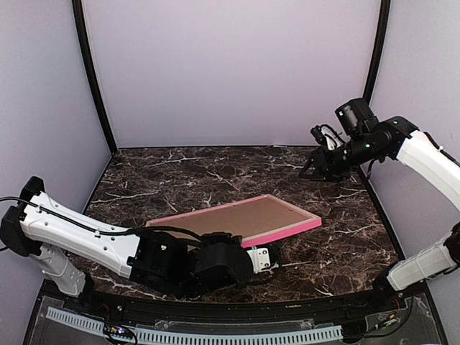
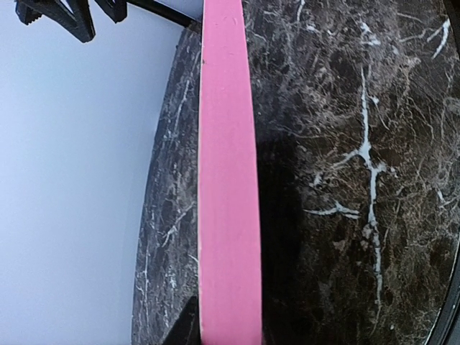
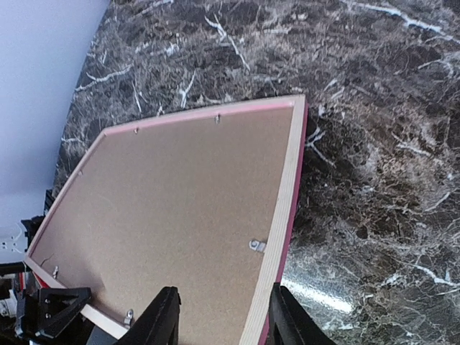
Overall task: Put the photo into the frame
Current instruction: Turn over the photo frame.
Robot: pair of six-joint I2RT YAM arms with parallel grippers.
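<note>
- Left gripper (image 1: pixel 267 257), nearest the lens, clamps the near pink rim of the frame (image 1: pixel 287 231); that side seems lifted off the table (image 1: pixel 345 244), judging by the shadow beneath.
- Frame is held back-up above mid-table; a brown board (image 1: pixel 237 215) fills it, with small metal tabs (image 3: pixel 257 246) along its border.
- Photo: visible in no view; whether it sits under the board cannot be told.
- Right gripper (image 1: pixel 316 167) hovers high over the far right corner; fingers (image 3: pixel 164 316) spread, empty.
- Step in hand, as judged: handling the closed-up frame; the next move probably calls for a firm rim hold and a slow turn face-up to confirm the photo.
</note>
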